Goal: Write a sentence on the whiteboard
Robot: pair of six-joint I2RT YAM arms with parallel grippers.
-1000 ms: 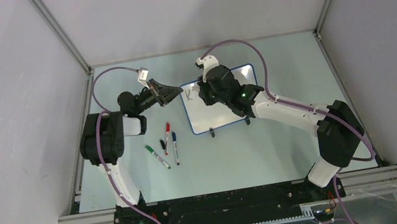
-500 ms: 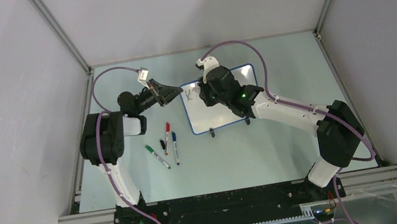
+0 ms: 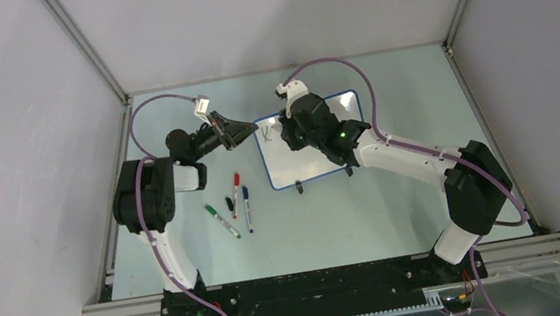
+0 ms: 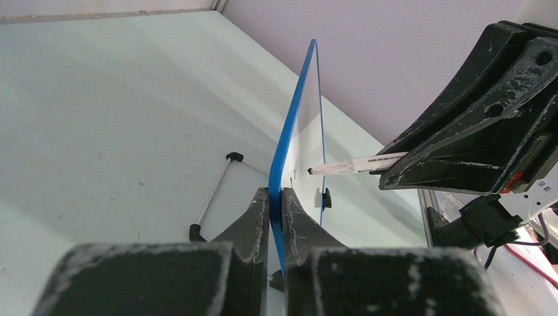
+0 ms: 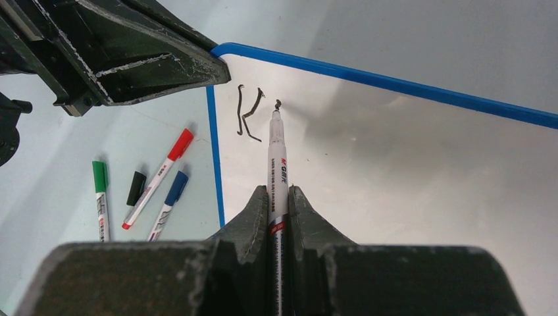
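The whiteboard (image 3: 306,158) with its blue rim (image 5: 381,80) stands at mid table. My left gripper (image 4: 276,197) is shut on the board's left edge (image 4: 289,131), also seen from above as the left gripper (image 3: 249,131). My right gripper (image 5: 279,194) is shut on a white black-ink marker (image 5: 276,164), whose tip touches the board. On the board's top left corner stands the start of the sentence (image 5: 249,113): a black "K" and a small mark by the tip. From above, my right gripper (image 3: 286,127) covers part of the board.
Left of the board lie a green marker (image 3: 221,221), a red marker (image 3: 236,194), a blue marker (image 3: 247,208) and a loose black cap (image 3: 229,203). The board's black feet (image 3: 299,190) rest on the table. Enclosure walls ring the table.
The right gripper has stayed in place at the board with the marker. A small new mark stands after the "K". The left arm has not moved.
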